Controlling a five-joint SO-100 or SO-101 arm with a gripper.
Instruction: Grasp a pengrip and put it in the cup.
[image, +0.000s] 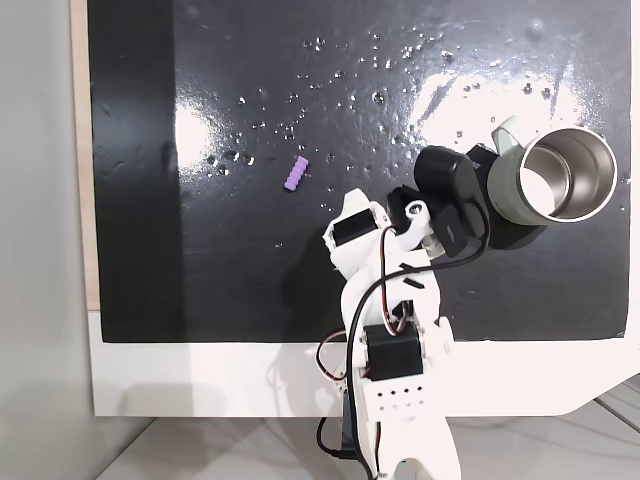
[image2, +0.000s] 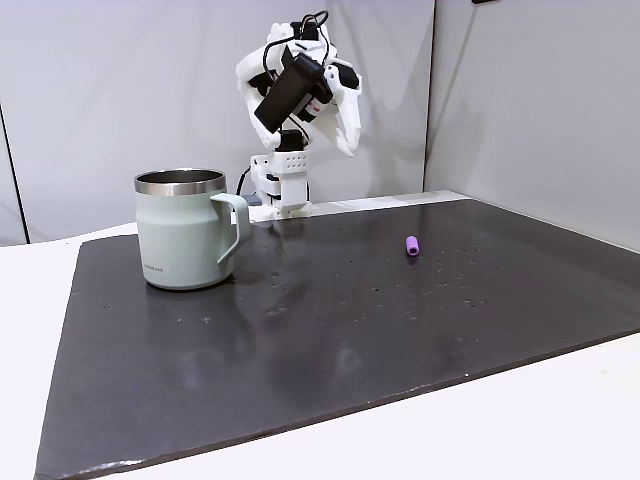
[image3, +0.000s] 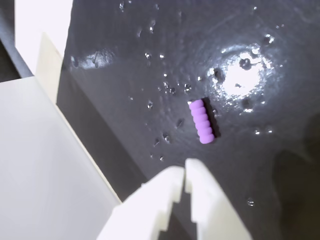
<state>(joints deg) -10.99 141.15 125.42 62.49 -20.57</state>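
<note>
Black mat (image: 250, 280): one pengrip (image: 296, 174), one cup (image: 555, 178).

Grey walls (image2: 120, 90), glossy black mat (image2: 330, 330)

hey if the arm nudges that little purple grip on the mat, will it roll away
Probably. The pengrip is a short cylinder lying on its side on the glossy mat, so it may roll sideways. Its ribs look rubbery, likely giving the closed end effector some hold.
</note>
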